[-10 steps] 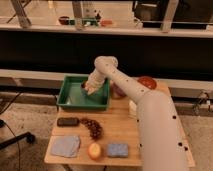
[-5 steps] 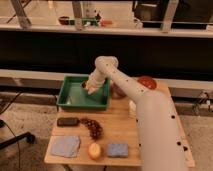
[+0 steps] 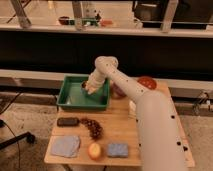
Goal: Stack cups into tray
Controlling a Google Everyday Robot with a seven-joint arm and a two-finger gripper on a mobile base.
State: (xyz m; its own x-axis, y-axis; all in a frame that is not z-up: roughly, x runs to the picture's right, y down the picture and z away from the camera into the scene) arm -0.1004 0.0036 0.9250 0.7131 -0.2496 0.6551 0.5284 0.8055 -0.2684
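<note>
The green tray (image 3: 70, 97) stands at the back left of the wooden table. My white arm reaches from the lower right over the table, and my gripper (image 3: 89, 88) is down inside the tray near its right side. A small dark cup (image 3: 84, 86) shows at the gripper, inside the tray. Whether the gripper touches it is unclear. The white cup is partly hidden behind my arm.
An orange-red bowl (image 3: 147, 82) and a purple bowl (image 3: 118, 91) sit right of the tray, partly behind my arm. In front lie a dark bar (image 3: 67, 121), grapes (image 3: 93, 128), a blue cloth (image 3: 65, 146), an orange fruit (image 3: 94, 150) and a blue sponge (image 3: 118, 149).
</note>
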